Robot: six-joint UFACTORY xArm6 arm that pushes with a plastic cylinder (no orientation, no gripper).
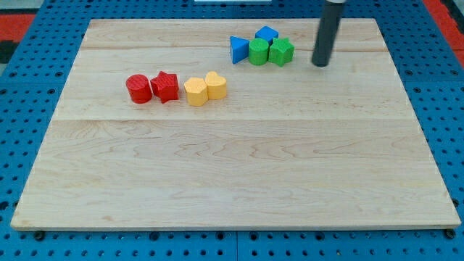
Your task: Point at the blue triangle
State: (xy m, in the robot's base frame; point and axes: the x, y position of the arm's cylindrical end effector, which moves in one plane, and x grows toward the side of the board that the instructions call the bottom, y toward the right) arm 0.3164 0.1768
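Observation:
The blue triangle (238, 49) lies near the view's top, at the left end of a tight cluster. A green round block (259, 52) touches its right side, with a green star-like block (281, 51) further right and a second blue block (266, 34) behind them. My tip (320, 64) is moving low over the board to the right of this cluster, a short gap from the green star-like block and well apart from the blue triangle.
A red round block (138, 88) and a red star-like block (165, 86) sit together at the view's left. A yellow hexagon-like block (195, 92) and a yellow heart-like block (216, 85) sit beside them. The wooden board (232, 181) lies on a blue pegboard.

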